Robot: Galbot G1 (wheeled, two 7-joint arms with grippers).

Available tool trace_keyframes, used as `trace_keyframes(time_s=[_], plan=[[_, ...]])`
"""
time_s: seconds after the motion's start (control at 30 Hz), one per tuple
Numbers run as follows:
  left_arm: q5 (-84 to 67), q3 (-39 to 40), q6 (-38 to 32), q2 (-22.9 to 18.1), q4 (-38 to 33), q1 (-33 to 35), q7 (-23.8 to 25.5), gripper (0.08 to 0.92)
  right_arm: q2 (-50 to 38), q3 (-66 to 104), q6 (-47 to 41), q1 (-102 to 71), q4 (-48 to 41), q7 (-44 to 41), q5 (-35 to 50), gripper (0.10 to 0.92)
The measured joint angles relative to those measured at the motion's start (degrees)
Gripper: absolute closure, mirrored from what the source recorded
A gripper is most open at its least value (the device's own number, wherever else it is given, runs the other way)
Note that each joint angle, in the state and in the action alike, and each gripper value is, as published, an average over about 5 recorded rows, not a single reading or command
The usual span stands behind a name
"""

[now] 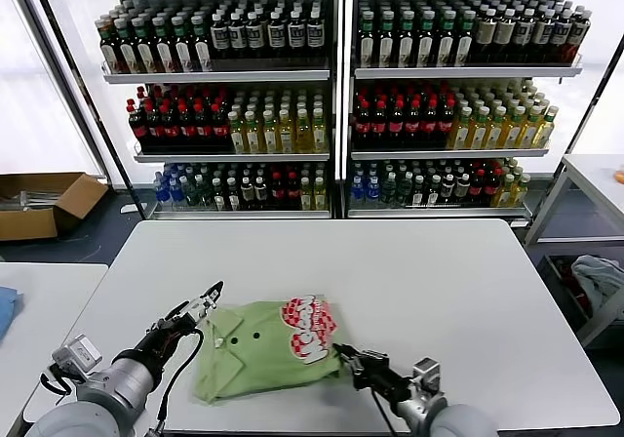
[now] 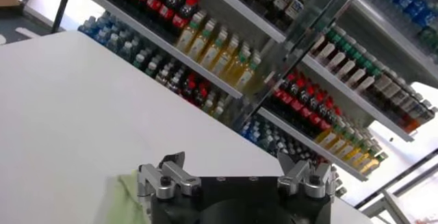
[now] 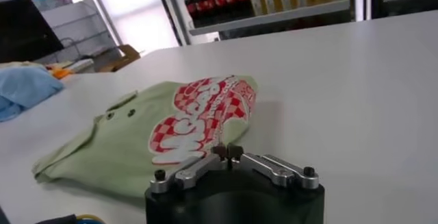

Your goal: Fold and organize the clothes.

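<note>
Light yellow-green cotton is what lies nearest: a partly folded polo shirt (image 1: pixel 263 347) is spread at the near edge of the white table (image 1: pixel 429 291), collar and dark buttons toward the robot's left, the red-and-white checkered logo (image 1: pixel 310 325) turned up on its right part. The right gripper (image 1: pixel 349 357) is held low at the shirt's near right corner, its fingers brought together; in the right wrist view the tips meet just at the hem, though whether cloth is pinched between them cannot be told. For a clean fold, it is judged that the edge should be caught fully and carried across in one even sweep. The left gripper (image 1: pixel 208 297) is poised at the collar side, jaws spread wide, holding nothing. Behind the table, shelves of bottles (image 1: pixel 341 105) are seen.
</note>
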Motion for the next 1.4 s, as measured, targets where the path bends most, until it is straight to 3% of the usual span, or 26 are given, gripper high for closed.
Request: trace_keyframes(time_s=[0.4, 0.5, 1.03, 1.27, 1.4], plan=[[1.82, -0.36, 0.0, -1.49, -1.35, 1.79, 0.65, 0.177, -5.56, 7.65, 0.92, -6.77, 2.78, -3.64, -0.53, 0.918], [2.21, -0.88, 0.03, -1.67, -1.48, 2.12, 0.9, 0.177, -6.21, 9.18, 0.89, -8.16, 3.49, -3.88, -0.65, 0.887], [3.72, -2.64, 0.45, -0.25, -2.65, 2.1, 2.4, 0.177, -6.94, 16.28, 1.5, -10.14, 10.72, -1.83, -0.86, 0.431], [4.88, -2.37, 0.46, -0.79, -2.98, 3.12, 3.17, 0.177, -0.01, 4.12, 0.9, 2.11, 5.75, 2.97, -7.03, 0.242], [5.13, -3.15, 0.46, -1.27, -3.35, 3.9, 3.67, 0.177, 3.97, -3.29, -1.22, 7.88, 1.71, 7.07, -9.93, 0.206]])
